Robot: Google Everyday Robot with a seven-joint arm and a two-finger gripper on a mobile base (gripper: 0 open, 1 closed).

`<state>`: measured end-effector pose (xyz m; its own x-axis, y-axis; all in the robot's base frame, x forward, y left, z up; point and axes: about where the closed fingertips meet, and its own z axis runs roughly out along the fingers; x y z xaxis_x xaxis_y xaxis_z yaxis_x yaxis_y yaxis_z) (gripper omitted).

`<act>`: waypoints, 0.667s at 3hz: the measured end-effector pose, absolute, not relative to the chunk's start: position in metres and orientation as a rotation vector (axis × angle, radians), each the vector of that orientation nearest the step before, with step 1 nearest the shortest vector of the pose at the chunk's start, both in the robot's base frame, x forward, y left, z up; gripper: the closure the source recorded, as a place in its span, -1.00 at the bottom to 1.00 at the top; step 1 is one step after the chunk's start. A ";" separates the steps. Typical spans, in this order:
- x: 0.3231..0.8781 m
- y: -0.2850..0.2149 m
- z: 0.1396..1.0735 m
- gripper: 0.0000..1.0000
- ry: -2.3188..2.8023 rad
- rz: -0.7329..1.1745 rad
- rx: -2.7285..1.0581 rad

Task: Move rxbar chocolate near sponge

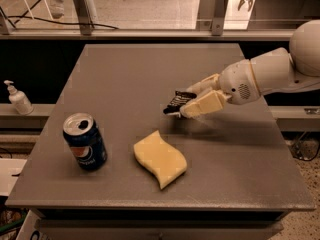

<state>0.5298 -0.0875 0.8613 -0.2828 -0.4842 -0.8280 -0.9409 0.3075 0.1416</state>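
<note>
My gripper (pixel 187 104) reaches in from the right on a white arm and is shut on the rxbar chocolate (pixel 177 102), a small black wrapper with faint white print. It holds the bar just above the table, over the middle. The sponge (pixel 160 158), pale yellow with wavy edges, lies flat on the table below and slightly left of the gripper, about a hand's width nearer the front edge. The bar and the sponge are apart.
A blue soda can (pixel 85 142) stands upright at the front left of the grey table (pixel 130 74), left of the sponge. A soap dispenser bottle (pixel 19 99) sits on a ledge off the table's left side. A railing runs behind the table.
</note>
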 end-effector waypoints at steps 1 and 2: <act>0.487 -0.082 0.862 1.00 1.860 0.891 -1.358; 0.454 -0.069 0.854 1.00 1.839 0.919 -1.472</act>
